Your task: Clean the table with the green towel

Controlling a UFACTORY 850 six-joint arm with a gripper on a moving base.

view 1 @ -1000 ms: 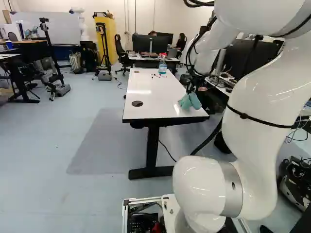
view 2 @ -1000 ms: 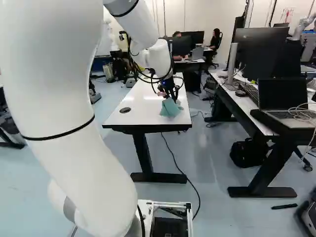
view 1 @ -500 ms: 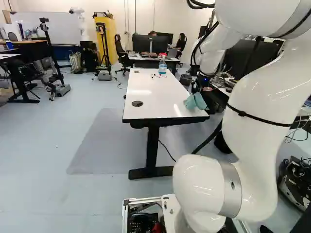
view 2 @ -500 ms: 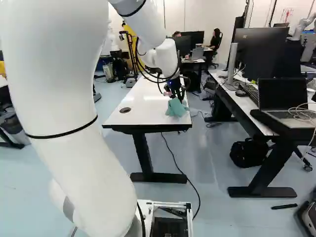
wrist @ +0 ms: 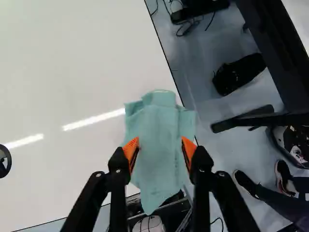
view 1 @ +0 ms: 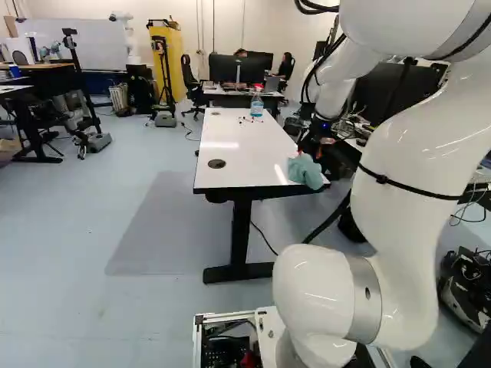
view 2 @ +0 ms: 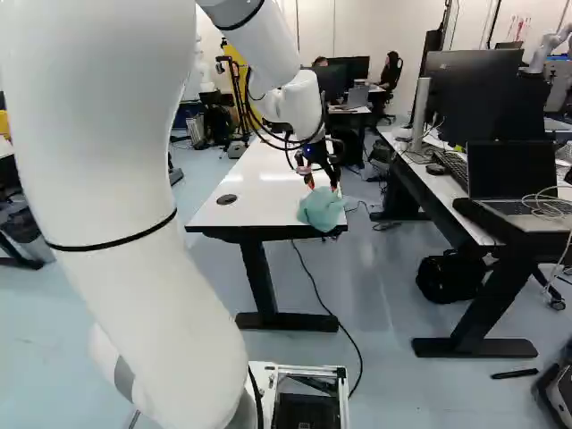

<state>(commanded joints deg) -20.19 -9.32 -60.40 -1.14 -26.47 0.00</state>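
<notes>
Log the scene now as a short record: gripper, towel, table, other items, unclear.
Gripper: open, over the towel, one orange pad toward each side of it
Towel: green, bunched, at the near corner of the white table, at the right of the table in both base views; reaches past the edge
Table, far end: bottle with red top; a few small items beside it
Table, near end: round dark inset
Unclear: whether the fingers touch the towel; what the small items are
</notes>
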